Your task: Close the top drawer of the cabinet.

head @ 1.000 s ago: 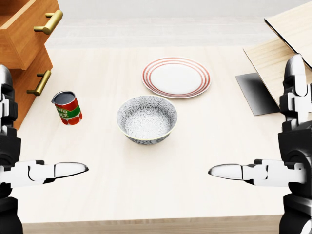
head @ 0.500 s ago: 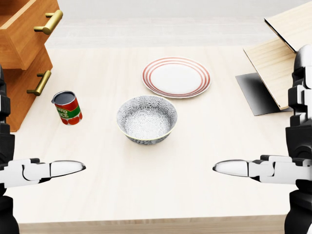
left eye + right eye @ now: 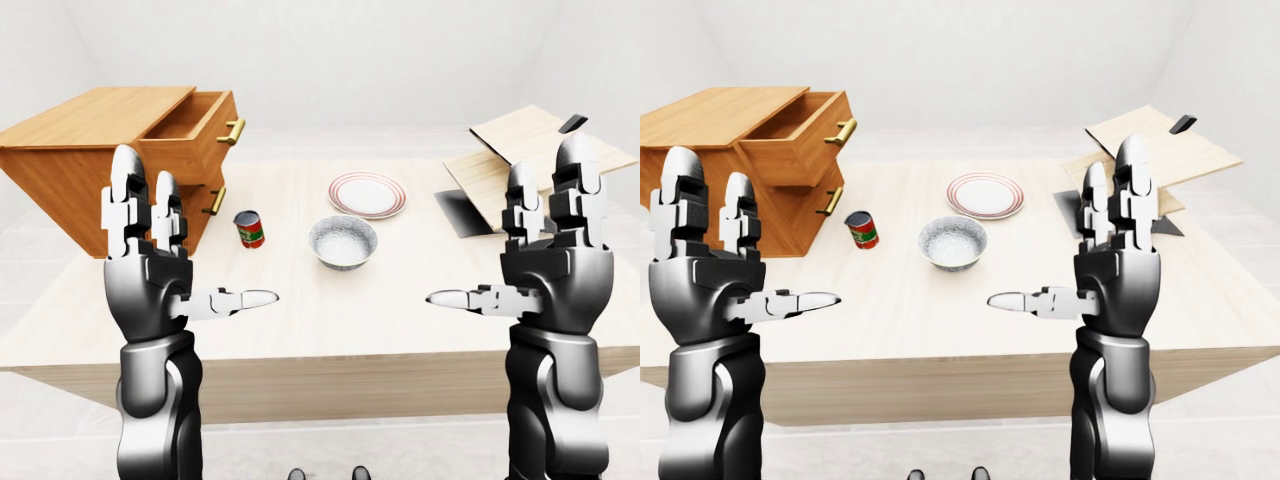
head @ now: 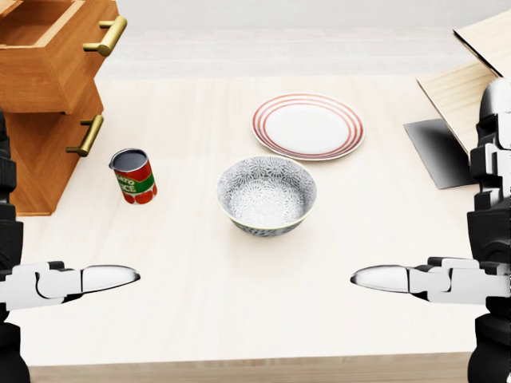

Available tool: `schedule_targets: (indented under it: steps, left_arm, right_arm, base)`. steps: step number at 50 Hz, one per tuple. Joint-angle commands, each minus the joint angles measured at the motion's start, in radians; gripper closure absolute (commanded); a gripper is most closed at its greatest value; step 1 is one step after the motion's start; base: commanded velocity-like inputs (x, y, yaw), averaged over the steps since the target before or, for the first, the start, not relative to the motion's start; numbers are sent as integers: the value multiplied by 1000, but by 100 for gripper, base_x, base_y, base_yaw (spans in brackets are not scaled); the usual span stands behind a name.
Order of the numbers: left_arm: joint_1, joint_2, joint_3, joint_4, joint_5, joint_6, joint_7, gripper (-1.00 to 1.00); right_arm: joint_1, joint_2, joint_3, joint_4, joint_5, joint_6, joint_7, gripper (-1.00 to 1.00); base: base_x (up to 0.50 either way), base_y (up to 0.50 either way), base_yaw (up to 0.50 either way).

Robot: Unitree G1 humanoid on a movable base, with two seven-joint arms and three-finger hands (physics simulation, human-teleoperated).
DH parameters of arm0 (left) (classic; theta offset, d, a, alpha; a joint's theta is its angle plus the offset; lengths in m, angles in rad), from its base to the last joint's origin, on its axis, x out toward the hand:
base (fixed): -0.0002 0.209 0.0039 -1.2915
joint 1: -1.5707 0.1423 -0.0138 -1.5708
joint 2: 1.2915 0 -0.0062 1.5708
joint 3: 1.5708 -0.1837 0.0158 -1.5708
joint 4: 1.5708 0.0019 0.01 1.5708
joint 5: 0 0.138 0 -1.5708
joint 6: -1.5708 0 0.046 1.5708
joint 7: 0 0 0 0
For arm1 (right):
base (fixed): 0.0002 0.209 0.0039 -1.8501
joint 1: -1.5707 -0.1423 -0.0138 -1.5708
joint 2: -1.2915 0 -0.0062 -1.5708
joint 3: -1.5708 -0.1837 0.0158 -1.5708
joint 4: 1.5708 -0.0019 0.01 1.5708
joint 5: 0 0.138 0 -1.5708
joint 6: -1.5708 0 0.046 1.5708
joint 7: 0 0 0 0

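Observation:
A wooden cabinet [image 3: 75, 160] stands on the table at the left of the left-eye view. Its top drawer [image 3: 200, 135] is pulled out, with a brass handle [image 3: 232, 131] on its face; the lower drawer [image 4: 48, 148] is shut. My left hand [image 3: 172, 250] is held up, open and empty, to the lower left of the drawer and well short of it. My right hand [image 3: 512, 235] is raised at the right, also open and empty. In the head view only the thumbs, upright fingers and wrists show, at the left and right edges.
On the table [image 4: 239, 319] a tomato can [image 4: 134, 175] stands beside the cabinet. A patterned bowl [image 4: 267, 194] sits in the middle, with a red-rimmed plate [image 4: 309, 126] above it. A rack of slanted wooden boards stands at the right.
The whole head view has shifted: cabinet, can, bowl and plate all sit further right, so the camera has moved left. Both hands stay raised and open.

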Motion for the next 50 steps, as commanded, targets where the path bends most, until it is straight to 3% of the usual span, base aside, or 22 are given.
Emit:
schedule_targets:
  steps: [1, 50]
  left_arm:
    - [0, 2, -2, -5, -3, 0, 2, -100]
    - [-1, 4, 12, 23, 7, 0, -16, -100]
  right_arm:
    - [11, 7, 3, 8, 10, 0, 9, -100]
    - [34, 11, 3, 63, -3, 0, 19, -100]
  base:
    - [2, 50, 0]
    - [2, 50, 0]
